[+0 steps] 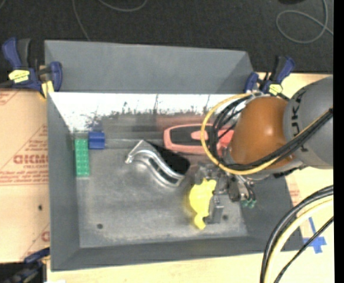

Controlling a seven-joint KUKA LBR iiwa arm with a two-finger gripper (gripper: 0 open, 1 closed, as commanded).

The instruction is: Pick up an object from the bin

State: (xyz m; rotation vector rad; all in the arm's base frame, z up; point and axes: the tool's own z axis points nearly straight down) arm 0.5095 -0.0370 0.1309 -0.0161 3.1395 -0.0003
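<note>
Pincer (220, 209) beside yellow lump (198, 199)

The arm (313, 122) enters from the right, angled downward. Black and yellow cables (218, 153) loop round its orange wrist cover (257, 131); the jaws hang beneath it.

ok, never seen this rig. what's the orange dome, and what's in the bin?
One camera looks down into a grey metal bin from above, slightly sideways. The orange dome is a cover on the robot arm, reaching in from the right. Its gripper sits at the bin's lower right, beside a yellow thing; whether it grips it is unclear. Also inside: a curved silver metal piece, a black thing beside it, a pink-handled tool at the back, a green brick strip and a blue brick at left.
</note>
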